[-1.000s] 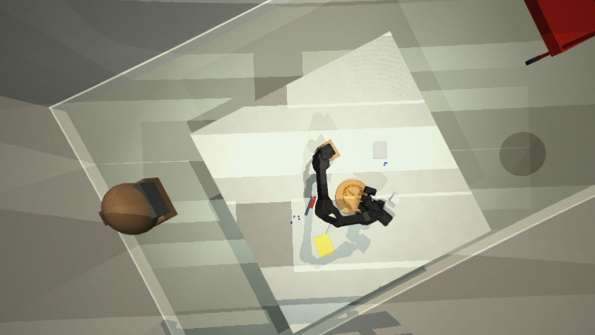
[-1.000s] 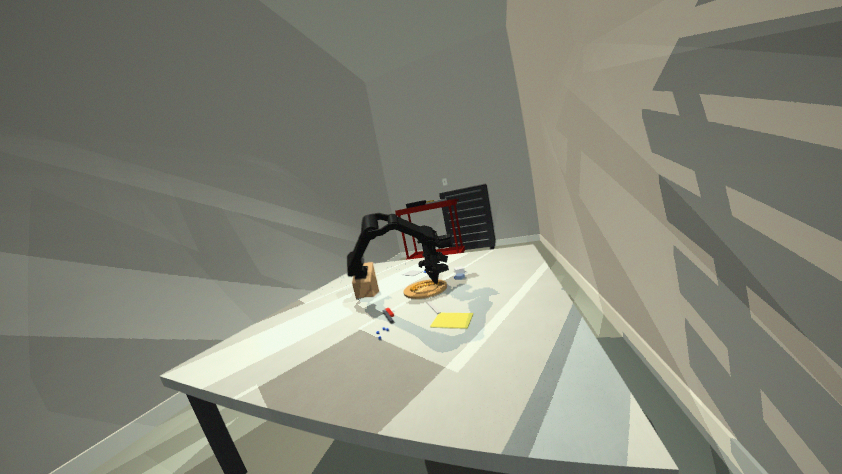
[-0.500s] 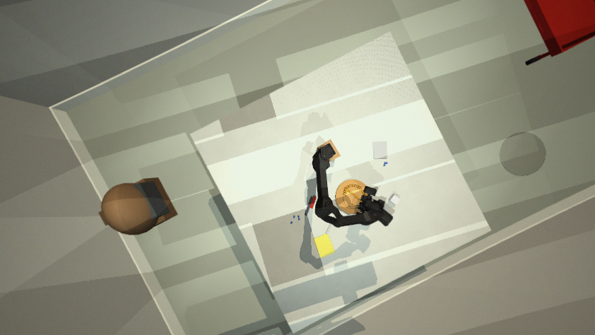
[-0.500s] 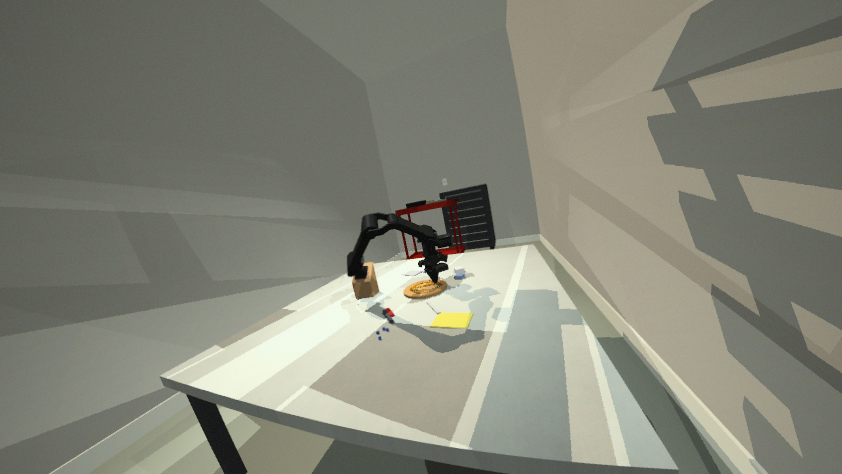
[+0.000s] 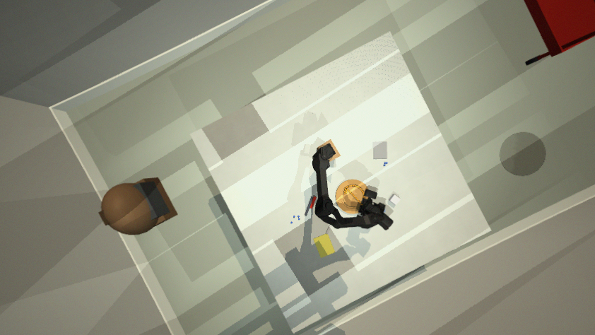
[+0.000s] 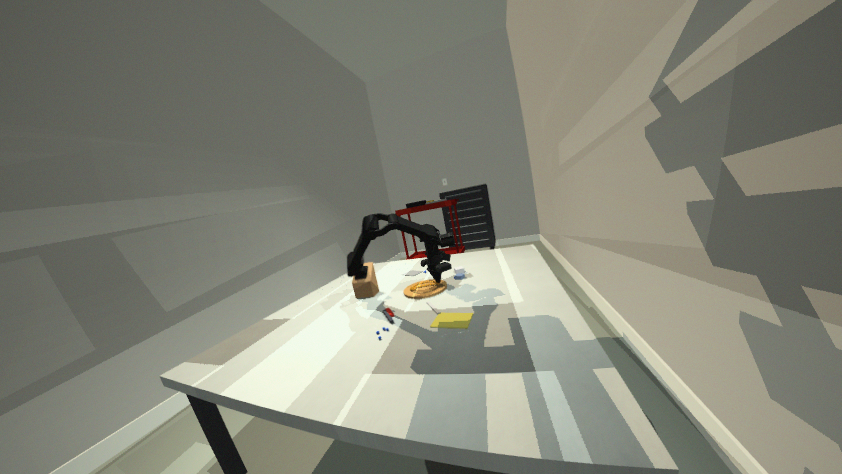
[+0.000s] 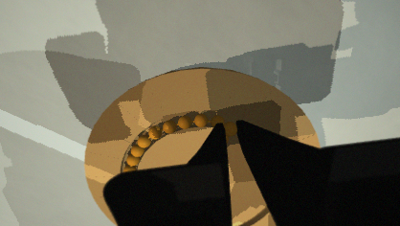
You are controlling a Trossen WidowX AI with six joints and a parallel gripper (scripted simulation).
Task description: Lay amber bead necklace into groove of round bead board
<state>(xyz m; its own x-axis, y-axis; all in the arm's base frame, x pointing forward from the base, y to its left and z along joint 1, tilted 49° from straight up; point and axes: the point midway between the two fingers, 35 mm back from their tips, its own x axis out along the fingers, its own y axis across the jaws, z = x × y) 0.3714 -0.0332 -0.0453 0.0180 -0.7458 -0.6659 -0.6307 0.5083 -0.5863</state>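
Note:
The round wooden bead board (image 5: 339, 195) (image 6: 408, 293) (image 7: 174, 91) lies on the table. Part of the amber bead necklace (image 5: 345, 191) (image 7: 184, 123) lies along the groove as an arc, from the left side round to the fingertips in the wrist view. In the top view another run of beads crosses inside the ring in a nearly straight line. My gripper (image 7: 229, 127) (image 6: 437, 280) points down low over the board, at the groove, shut on a bead of the necklace. The black fingers hide the lower part of the necklace and groove in the wrist view.
A yellow pad (image 5: 323, 245) (image 6: 451, 320), a red and dark tool (image 5: 310, 205) (image 6: 388, 315) and small blue pieces (image 6: 378, 337) lie around the board. A white block (image 5: 393, 199) and a grey square (image 5: 379, 150) lie beyond it. The arm stands on a wooden block (image 6: 365, 284).

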